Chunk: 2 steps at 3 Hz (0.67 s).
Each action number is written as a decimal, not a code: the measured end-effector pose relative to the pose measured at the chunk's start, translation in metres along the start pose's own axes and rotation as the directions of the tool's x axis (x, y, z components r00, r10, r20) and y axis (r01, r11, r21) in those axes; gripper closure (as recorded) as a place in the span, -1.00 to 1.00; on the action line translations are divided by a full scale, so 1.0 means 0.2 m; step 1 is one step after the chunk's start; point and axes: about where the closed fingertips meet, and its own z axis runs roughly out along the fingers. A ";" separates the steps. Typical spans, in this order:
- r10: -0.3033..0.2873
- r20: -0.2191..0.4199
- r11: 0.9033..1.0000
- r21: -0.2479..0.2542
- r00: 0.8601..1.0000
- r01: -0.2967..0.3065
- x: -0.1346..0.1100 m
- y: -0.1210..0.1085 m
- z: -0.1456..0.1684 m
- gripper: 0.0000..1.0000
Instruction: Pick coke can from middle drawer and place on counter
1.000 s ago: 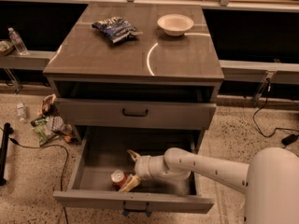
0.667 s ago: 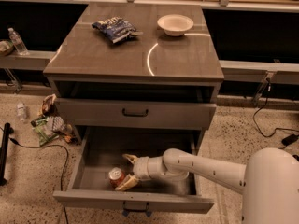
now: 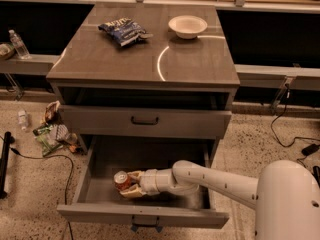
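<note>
The coke can [image 3: 121, 180], red with a silver top, stands upright at the front left of the open middle drawer [image 3: 150, 156]. My gripper [image 3: 128, 184] reaches into the drawer from the right, with the white arm behind it. Its pale fingers [image 3: 134, 174] are closed around the can from the right side. The counter [image 3: 125, 64] is the glossy grey-brown cabinet top above, marked with a thin white arc.
A dark blue chip bag [image 3: 123, 31] and a white bowl [image 3: 187, 26] lie on the counter's far part. A closed drawer front with a black handle [image 3: 145, 120] sits above the open drawer. Trash [image 3: 52, 129] and cables lie on the floor to the left.
The fingers were spread beside the can; now they have closed on it. The can sits a little higher and further left in the drawer than before.
</note>
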 end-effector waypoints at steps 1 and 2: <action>0.018 0.043 1.000 0.025 0.999 -0.019 -0.05 0.00 -0.02 1.00; 0.022 0.090 0.994 0.103 0.996 -0.031 -0.17 0.00 -0.18 1.00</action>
